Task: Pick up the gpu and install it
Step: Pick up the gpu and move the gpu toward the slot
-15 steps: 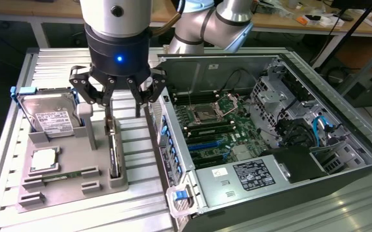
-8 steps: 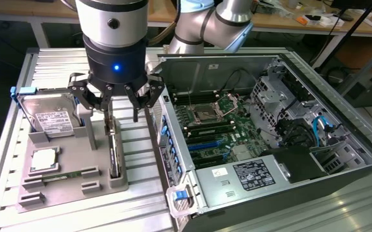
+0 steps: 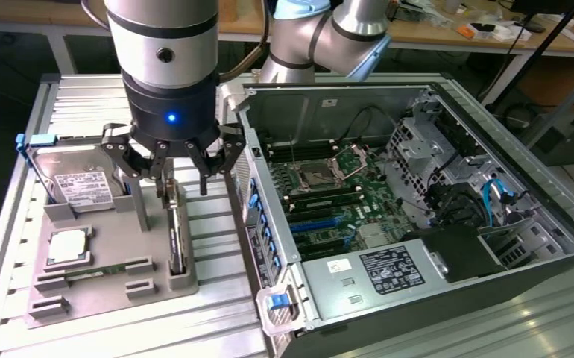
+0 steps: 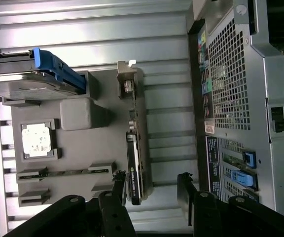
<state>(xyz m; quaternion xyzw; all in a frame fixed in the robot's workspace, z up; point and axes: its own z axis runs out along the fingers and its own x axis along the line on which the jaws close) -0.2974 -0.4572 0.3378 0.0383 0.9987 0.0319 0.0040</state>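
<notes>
Gripper point(image 3: 177, 183) released, jaws wide, empty, just above gpu point(image 3: 174, 231), upright on edge in grey tray point(image 3: 98, 291). Slatted metal table point(image 3: 4, 298) beneath; cluttered benches point(image 3: 446, 37) behind. Hard drive point(image 3: 80, 183) alongside; open case point(image 3: 387, 186) at exterior view's right.

Surface: I see a ribbed silver aluminium table point(image 3: 218, 313) made of long parallel slats; it carries everything in my work area.
Holder: a flat grey plastic fixture tray point(image 3: 93, 294) with raised slots lies directly on the slats, toward the exterior view's left.
Case: an open black-and-silver metal computer tower point(image 3: 297, 112) lies on its side on the same table, toward the exterior view's right, open side up.
Spacing: I read the tray as just beside the tower's perforated rear panel, with a narrow strip of bare slats between them.
</notes>
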